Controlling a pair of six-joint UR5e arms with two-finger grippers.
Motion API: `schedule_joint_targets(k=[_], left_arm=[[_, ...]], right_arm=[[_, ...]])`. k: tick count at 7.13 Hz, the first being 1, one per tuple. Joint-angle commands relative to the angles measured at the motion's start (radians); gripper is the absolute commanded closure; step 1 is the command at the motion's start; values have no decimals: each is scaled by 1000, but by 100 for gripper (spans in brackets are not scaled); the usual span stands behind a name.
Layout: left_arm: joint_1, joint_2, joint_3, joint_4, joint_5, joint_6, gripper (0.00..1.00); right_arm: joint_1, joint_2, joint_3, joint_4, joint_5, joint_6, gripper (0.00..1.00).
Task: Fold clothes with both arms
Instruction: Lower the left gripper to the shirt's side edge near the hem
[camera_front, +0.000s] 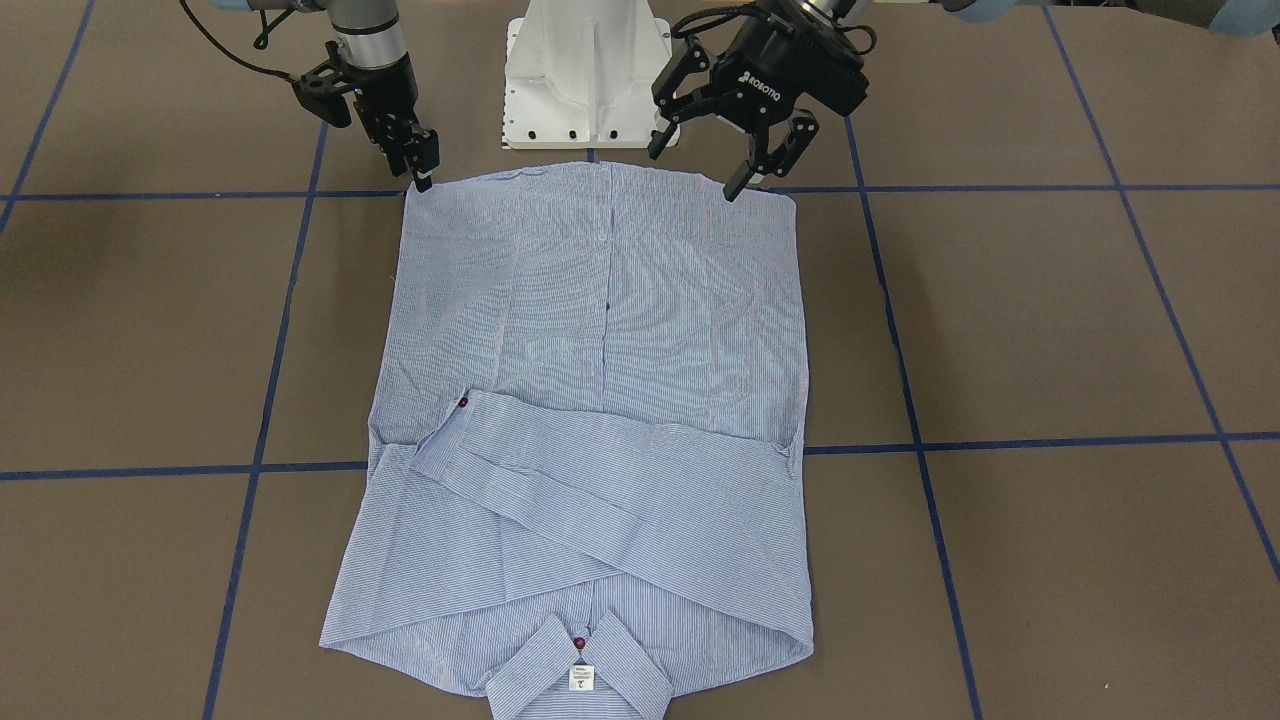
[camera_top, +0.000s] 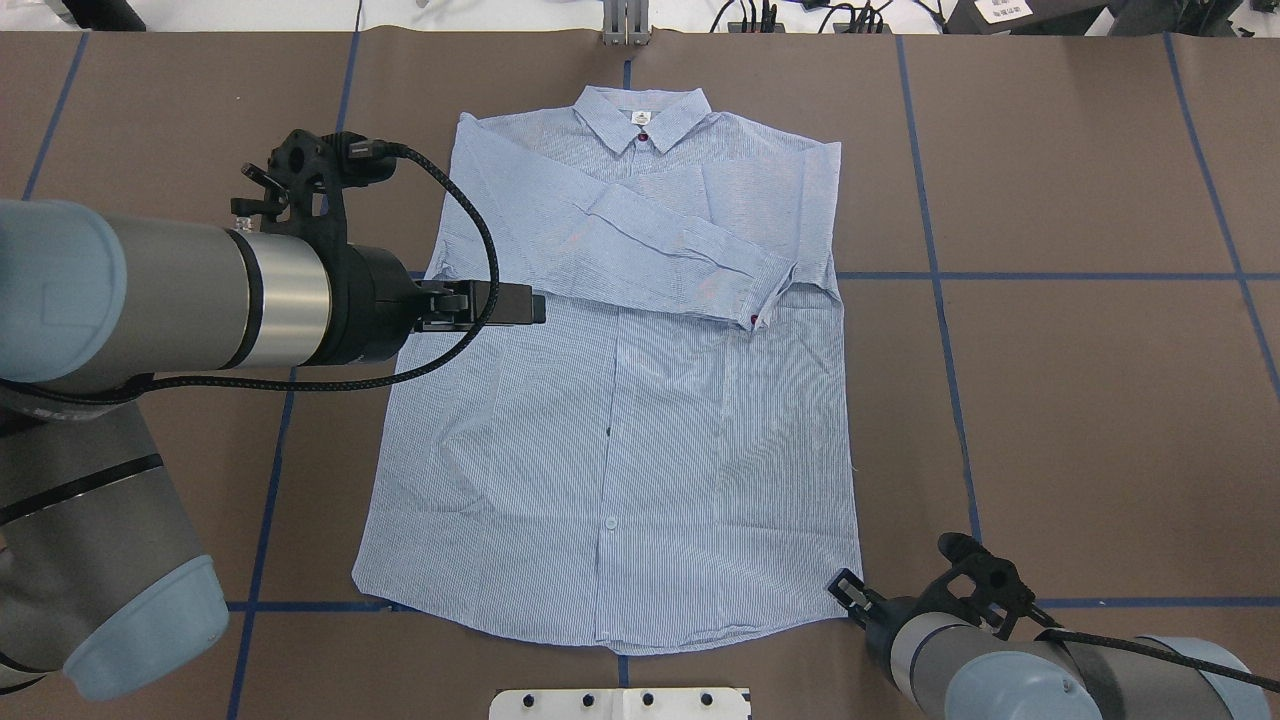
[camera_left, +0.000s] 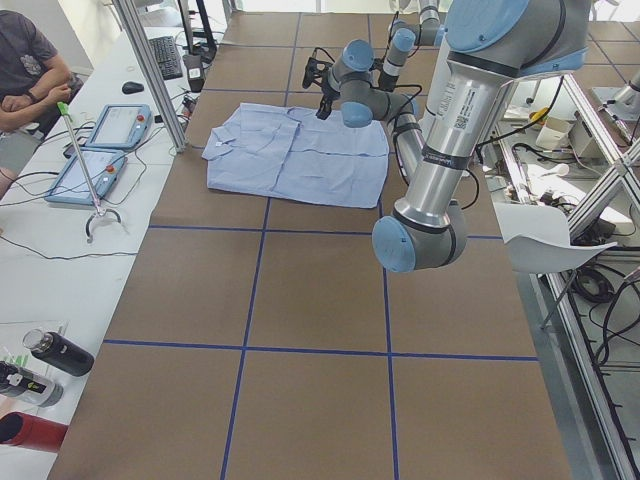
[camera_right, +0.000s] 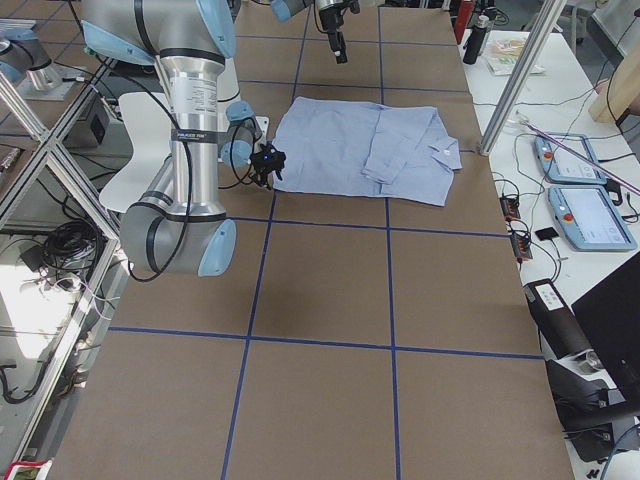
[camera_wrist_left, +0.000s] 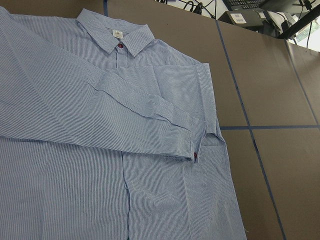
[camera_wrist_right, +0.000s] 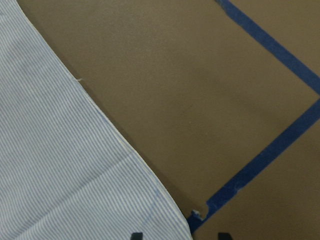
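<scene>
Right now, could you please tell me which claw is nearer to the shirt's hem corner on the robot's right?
Right. The right claw is just at that hem corner, low by the table; the left claw is raised, toward the shirt's opposite side.

Grey-silver arms (camera_top: 180, 290), blue caps (camera_top: 150, 625), black cables (camera_top: 470, 200)
</scene>
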Motion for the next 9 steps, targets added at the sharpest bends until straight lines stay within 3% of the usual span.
schedule_joint_targets(k=[1, 4, 5, 6, 9], left_arm=[[0, 2, 0, 0, 0, 0, 6], [0, 15, -3, 0, 2, 0, 6], [0, 17, -8, 0, 2, 0, 6], [0, 20, -8, 0, 2, 0, 6], [-2, 22, -14, 0, 3, 0, 6]], right_arm=[[-1, 10, -12, 0, 2, -1, 41], [-3, 13, -17, 0, 2, -2, 43], [-3, 10, -17, 0, 2, -2, 46], [-3, 10, -18, 0, 2, -2, 55], [-3, 13, -20, 0, 2, -1, 59]])
